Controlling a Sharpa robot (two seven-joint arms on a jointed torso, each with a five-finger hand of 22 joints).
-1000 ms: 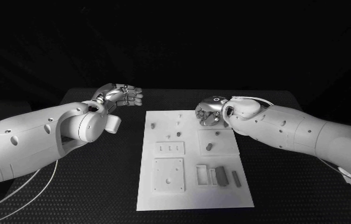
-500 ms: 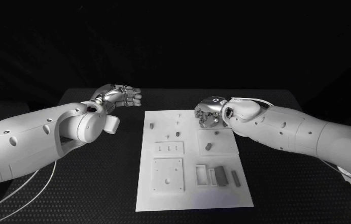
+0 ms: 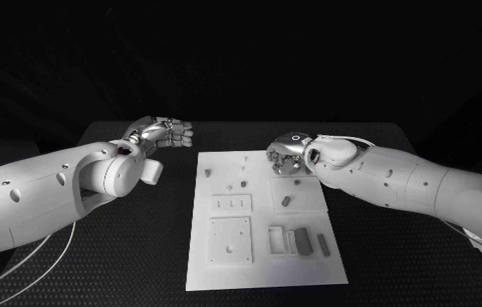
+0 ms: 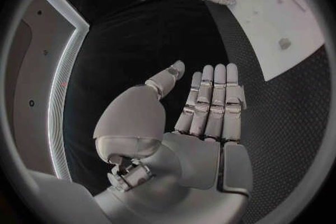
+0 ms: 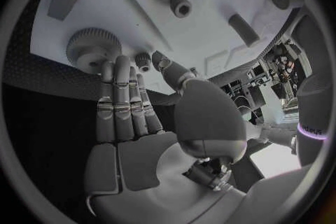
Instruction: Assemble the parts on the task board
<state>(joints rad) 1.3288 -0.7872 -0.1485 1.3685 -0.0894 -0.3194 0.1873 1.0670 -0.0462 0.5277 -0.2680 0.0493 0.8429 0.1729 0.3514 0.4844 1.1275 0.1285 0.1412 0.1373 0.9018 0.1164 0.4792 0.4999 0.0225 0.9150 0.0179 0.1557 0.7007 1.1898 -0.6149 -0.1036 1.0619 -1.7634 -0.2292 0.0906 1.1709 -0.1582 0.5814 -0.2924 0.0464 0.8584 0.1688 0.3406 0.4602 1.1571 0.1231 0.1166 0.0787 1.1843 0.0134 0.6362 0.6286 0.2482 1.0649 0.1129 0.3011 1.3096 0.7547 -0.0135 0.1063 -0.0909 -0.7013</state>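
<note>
Grey parts, small and hard-looking, sat on the white board (image 3: 263, 251) mid-frame on the black surface (image 3: 131, 251). Likely light, rigid plastic or metal; a smooth finish could slip, so a fingertip pinch across the sides looks the safest hold.

Gear (image 5: 94, 45): toothed disc, lying flat on the board just past the right hand's fingertips (image 5: 117, 64) in the right wrist view. Best taken by the rim, on opposite teeth. Beside it a smaller toothed piece (image 5: 143, 59), near the thumb tip.

More parts: a short peg (image 3: 286, 200) centre of the board, flat bars (image 3: 304, 241) at lower right, small studs (image 3: 209, 172) at upper left. Recessed plates with holes sat lower left on the board.

Right hand (image 3: 284, 154): upper right of the board, hovering over its top edge. Fingers straight and together, thumb apart, holding nothing. Can't tell whether the fingertips touched the gear.

Left hand (image 3: 166, 131): upper left, off the board, over the surface. Fingers extended side by side, thumb out, nothing in it.

Small pieces like these could tip or skid if nudged from one side.
</note>
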